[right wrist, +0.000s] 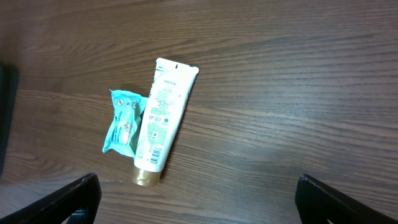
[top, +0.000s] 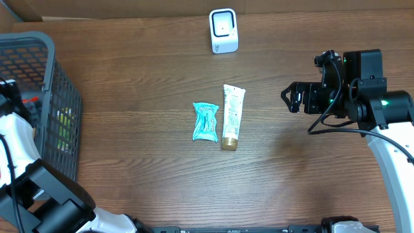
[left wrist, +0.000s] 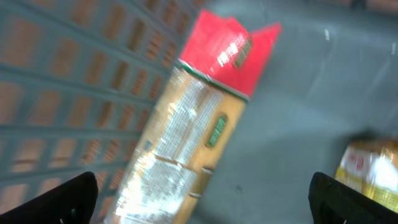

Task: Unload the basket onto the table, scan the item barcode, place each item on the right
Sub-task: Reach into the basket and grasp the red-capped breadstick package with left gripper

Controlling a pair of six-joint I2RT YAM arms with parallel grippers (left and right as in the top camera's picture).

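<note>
Mock shop checkout. Evidence: grey shopping basket (top: 65, 123) around left gripper (left wrist: 205, 202) jaws; barcode scanner (top: 224, 30) on wooden table (top: 142, 77); packaged tube (right wrist: 163, 118), packet (right wrist: 124, 122) ahead of right gripper (right wrist: 198, 200) jaws.

We see the whole desk (top: 142, 71) from the overhead camera, which looks straight down from far above, with the basket (top: 39, 71) at the left edge. The right wrist camera also faces down at the desk, but from nearer. It shares with the overhead view the tube (right wrist: 163, 118) and the teal packet (right wrist: 124, 121), lying in almost the same direction. The left wrist camera sits inside the basket, very near and blurred, facing a red and gold pack (left wrist: 199, 124) beside the grid wall (left wrist: 56, 93).
</note>
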